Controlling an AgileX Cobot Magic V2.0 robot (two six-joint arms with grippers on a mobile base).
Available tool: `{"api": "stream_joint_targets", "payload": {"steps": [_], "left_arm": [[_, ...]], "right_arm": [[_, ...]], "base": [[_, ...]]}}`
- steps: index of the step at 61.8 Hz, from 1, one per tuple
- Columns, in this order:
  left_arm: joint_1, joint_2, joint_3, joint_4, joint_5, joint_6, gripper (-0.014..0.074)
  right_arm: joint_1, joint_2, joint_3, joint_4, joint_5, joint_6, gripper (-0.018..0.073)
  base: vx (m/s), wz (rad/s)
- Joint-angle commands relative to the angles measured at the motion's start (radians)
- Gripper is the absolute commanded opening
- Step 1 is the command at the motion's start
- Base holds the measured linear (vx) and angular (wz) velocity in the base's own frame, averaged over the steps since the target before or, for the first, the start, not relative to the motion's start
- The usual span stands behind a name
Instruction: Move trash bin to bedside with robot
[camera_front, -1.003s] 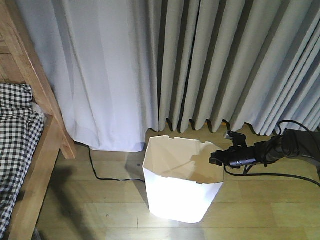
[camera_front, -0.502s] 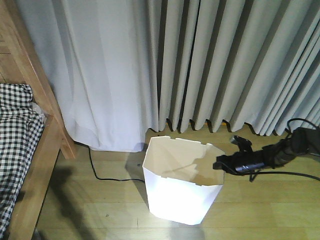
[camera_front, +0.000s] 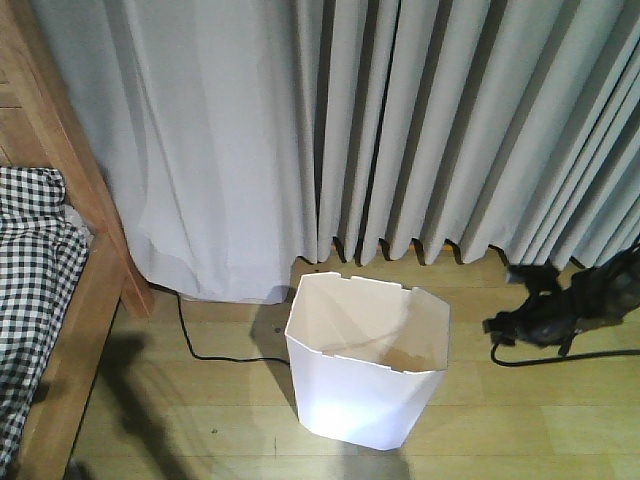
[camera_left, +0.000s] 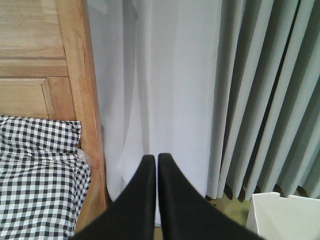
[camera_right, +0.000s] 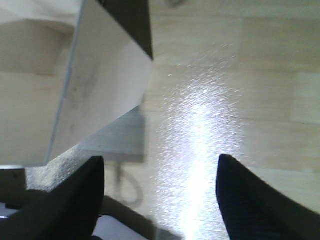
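The white faceted trash bin (camera_front: 365, 375) stands upright on the wooden floor in front of the curtains, a short way right of the bed. The bed's wooden frame (camera_front: 95, 215) and checked cover (camera_front: 30, 270) fill the left edge. My right gripper (camera_front: 497, 324) hangs low just right of the bin, apart from its rim. In the right wrist view it (camera_right: 160, 165) is open over bare floor, with the bin's wall (camera_right: 75, 90) at upper left. My left gripper (camera_left: 156, 158) is shut on nothing, pointing at the curtain beside the bed frame (camera_left: 80, 75); a corner of the bin (camera_left: 285, 215) shows at lower right.
Grey curtains (camera_front: 420, 130) hang behind the bin down to the floor. A black cable (camera_front: 215, 356) runs along the floor between the bed and the bin. Another black cable (camera_front: 560, 356) trails from my right arm.
My right gripper has drawn back to the right, away from the bin's right rim where it was a second ago. The bin has stayed in place.
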Motion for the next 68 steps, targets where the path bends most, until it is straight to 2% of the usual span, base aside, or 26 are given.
{"api": "stream_joint_targets", "payload": {"steps": [1,13,26,44,64,68], "left_arm": [[-0.002,-0.010,0.029,-0.004,-0.073,-0.008,-0.0006],[-0.002,-0.010,0.029,-0.004,-0.073,-0.008,-0.0006],[-0.002,-0.010,0.029,-0.004,-0.073,-0.008,-0.0006],[-0.002,-0.010,0.029,-0.004,-0.073,-0.008,-0.0006],[-0.002,-0.010,0.029,-0.004,-0.073,-0.008,-0.0006],[-0.002,-0.010,0.029,-0.004,-0.073,-0.008,-0.0006]], "right_arm": [[-0.005,-0.190,0.064,0.016,0.003,-0.019,0.0457],[-0.005,-0.538,0.218,-0.006,-0.037,-0.020,0.0457],[-0.005,-0.936,0.304,-0.031,-0.042,-0.020,0.0457],[-0.005,-1.444,0.393,-0.035,0.070,-0.002,0.0457],[-0.005,-1.906,0.620,-0.034,0.063,0.082,0.0457],[0.021,-1.977,0.668,-0.034,0.041,0.105,0.0457]], "base": [[0.00,0.00],[0.00,0.00],[0.00,0.00],[0.00,0.00],[0.00,0.00],[0.00,0.00]]}}
